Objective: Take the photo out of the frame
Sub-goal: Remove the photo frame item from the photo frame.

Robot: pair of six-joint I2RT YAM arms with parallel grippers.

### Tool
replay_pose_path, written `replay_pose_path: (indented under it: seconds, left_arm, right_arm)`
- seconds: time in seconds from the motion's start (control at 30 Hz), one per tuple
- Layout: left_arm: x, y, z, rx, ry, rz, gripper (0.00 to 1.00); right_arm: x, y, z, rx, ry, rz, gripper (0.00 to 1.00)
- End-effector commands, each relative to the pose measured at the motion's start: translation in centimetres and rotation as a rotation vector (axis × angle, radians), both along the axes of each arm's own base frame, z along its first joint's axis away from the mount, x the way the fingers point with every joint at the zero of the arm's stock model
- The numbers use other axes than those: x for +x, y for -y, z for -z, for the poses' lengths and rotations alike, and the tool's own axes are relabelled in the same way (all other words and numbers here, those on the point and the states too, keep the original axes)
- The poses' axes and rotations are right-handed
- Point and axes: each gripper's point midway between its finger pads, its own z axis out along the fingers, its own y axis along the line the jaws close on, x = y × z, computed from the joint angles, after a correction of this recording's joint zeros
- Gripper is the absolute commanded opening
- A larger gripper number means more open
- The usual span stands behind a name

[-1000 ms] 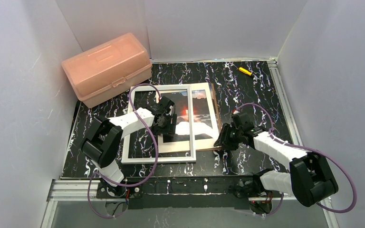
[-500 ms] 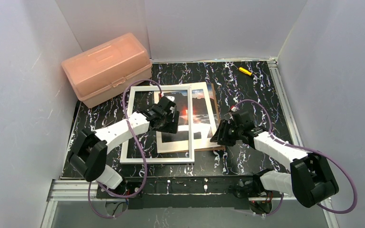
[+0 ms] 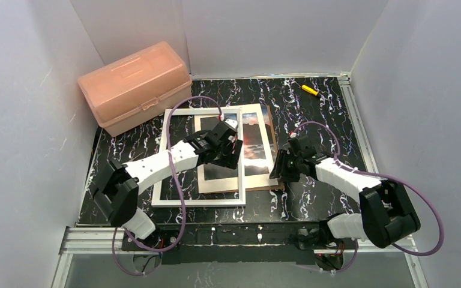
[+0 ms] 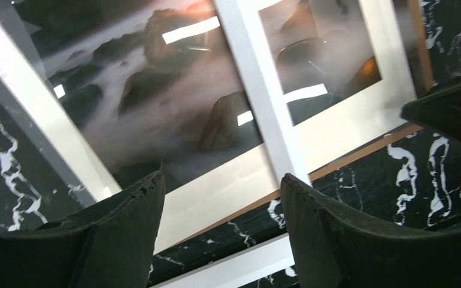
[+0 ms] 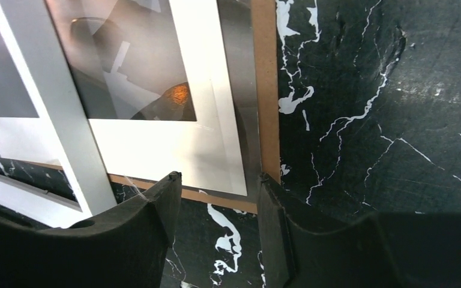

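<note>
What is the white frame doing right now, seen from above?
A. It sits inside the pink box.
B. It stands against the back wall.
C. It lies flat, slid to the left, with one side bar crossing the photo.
C: in the top view the white frame lies flat, offset to the left, and its right bar runs across the photo.
</note>
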Motion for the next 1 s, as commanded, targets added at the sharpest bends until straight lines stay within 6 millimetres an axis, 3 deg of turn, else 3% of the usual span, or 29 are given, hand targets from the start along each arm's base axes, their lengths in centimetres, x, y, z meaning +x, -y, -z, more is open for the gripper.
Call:
replay_pose_path:
  seconds: [0.0,0.23,0.63,0.8,0.97]
  left_arm:
    - [0.3,2.2,-0.8,-0.027,-0.007,0.025,0.69]
    - [0.9,2.4,-0.7,-0.024,-0.006,-0.009,0.73]
    - [2.4,3.2,1.2,-0.088,-0.119,-0.089,0.74]
    - [3.2,3.7,2.2,-0.139,-0.169,-0.102,0.71]
    - [3.2,4.7,3.1,-0.171,-0.224,-0.086,0.68]
  right_arm:
    - [0.8,-0.3,-0.1,-0.009,0.010,-0.026,0.54]
    - [1.2,-0.3,-0.2,-0.018,0.020,-0.041,0.46]
    - [1.2,-0.4,1.5,-0.040,-0.030,-0.064,0.46]
    - [0.0,-1.4,2.3,0.026,-0.079,-0.087,0.46]
    - [-1.0,-3.8,1.6,0.168,-0.102,-0.128,0.46]
